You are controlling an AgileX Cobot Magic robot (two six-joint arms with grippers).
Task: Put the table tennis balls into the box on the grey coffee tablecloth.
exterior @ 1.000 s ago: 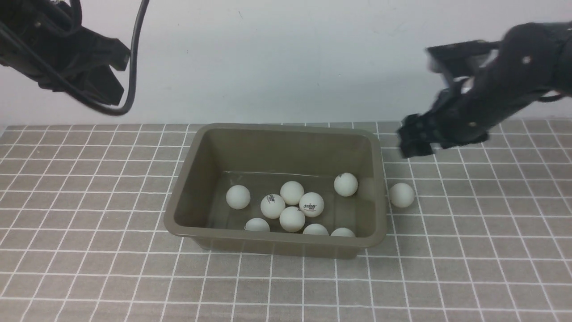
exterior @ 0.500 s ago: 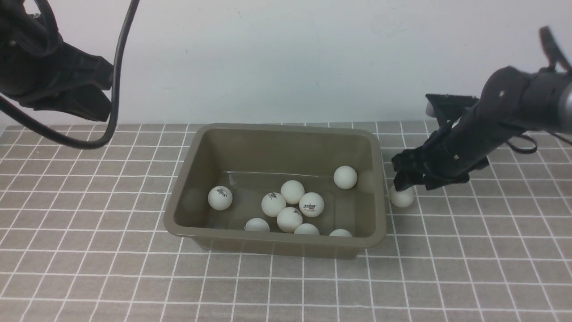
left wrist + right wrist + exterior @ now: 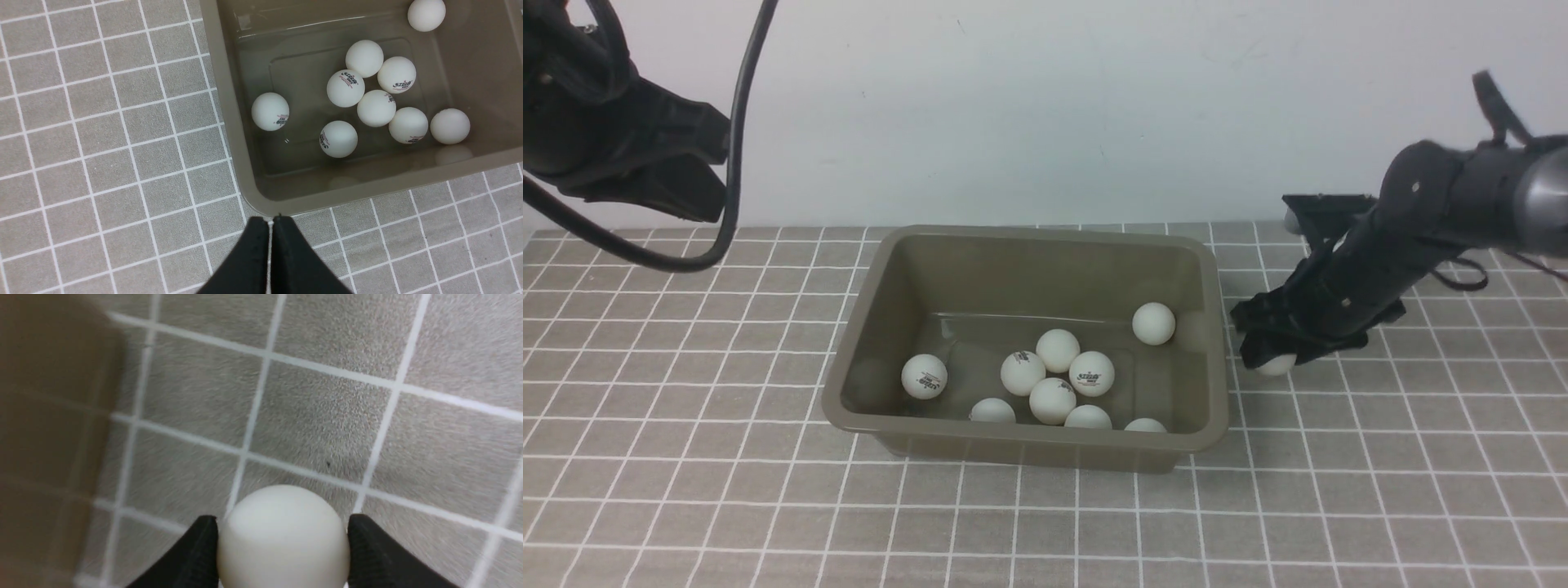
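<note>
The olive-brown box [image 3: 1021,434] stands mid-table on the grey coffee tablecloth [image 3: 686,408] and holds several white table tennis balls [image 3: 1054,349]. One more ball [image 3: 1276,365] lies on the cloth just right of the box. My right gripper [image 3: 1264,354] is lowered over it. In the right wrist view both black fingers press the sides of this ball [image 3: 282,547], so the right gripper [image 3: 282,526] is shut on it. My left gripper [image 3: 690,184] hangs high at the far left, shut and empty. The left wrist view shows its closed tips [image 3: 269,221] above the box's corner.
The box wall [image 3: 49,416] shows as a brown blur close beside the gripped ball. A black cable [image 3: 743,122] loops down from the left arm. A pale wall rises behind the table. Open cloth lies in front of the box and on both sides of it.
The right arm came down beside the box and its fingers closed around the loose ball. One ball in the box rolled left. The left arm drew back towards the left.
</note>
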